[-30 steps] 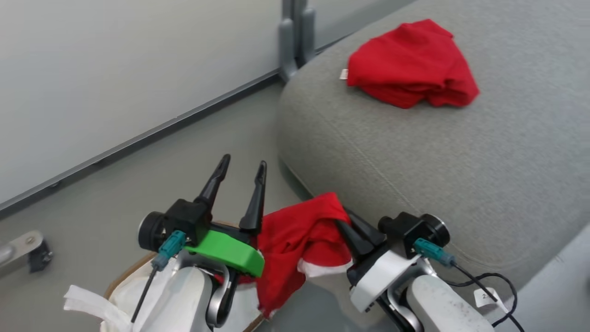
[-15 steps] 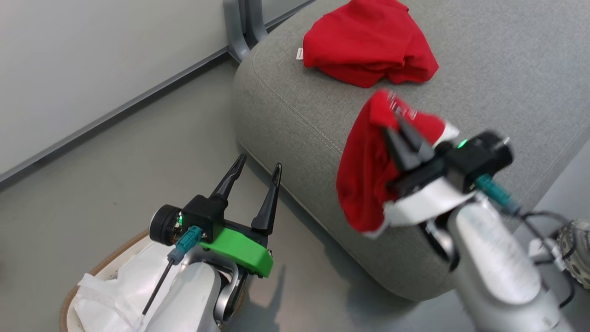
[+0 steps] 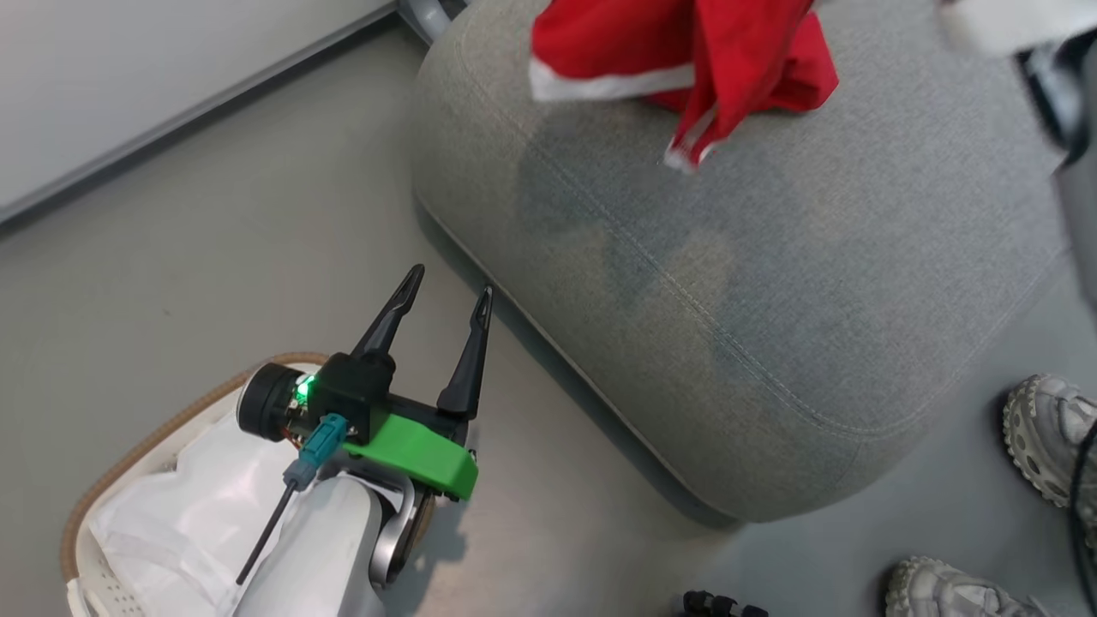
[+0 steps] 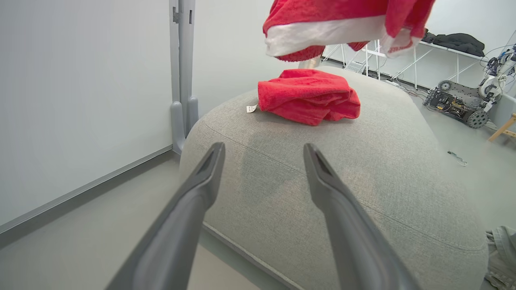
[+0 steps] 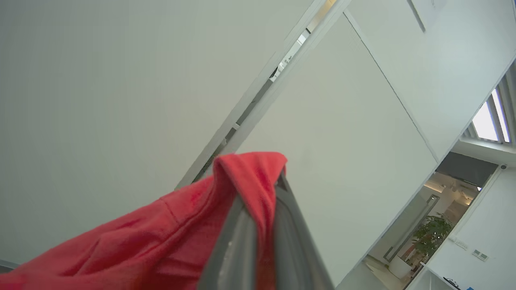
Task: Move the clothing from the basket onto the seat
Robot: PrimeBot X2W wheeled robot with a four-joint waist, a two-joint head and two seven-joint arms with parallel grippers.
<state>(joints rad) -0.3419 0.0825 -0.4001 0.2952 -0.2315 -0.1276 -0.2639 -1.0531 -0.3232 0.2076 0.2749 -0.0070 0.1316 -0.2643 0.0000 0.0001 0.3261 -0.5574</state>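
Clothing (image 3: 728, 51) in bright red with white trim hung in the air over the far end of the grey seat (image 3: 771, 300), pinched between the closed fingers of the right hand (image 5: 278, 177). A second red garment (image 4: 306, 94) lay crumpled on the seat beneath it. The left hand (image 3: 450, 291) hovered spread wide and empty over the basket (image 3: 163, 428), which stood on the floor near the seat.

The hanging garment (image 3: 728, 43) is bright red with white trim; the folded garment (image 4: 308, 96) is plain red. Seat (image 3: 728, 283): flecked grey. Basket (image 3: 283, 358): white, brown woven rim. Left gripper (image 3: 451, 283): black, with a green mount (image 3: 420, 450).
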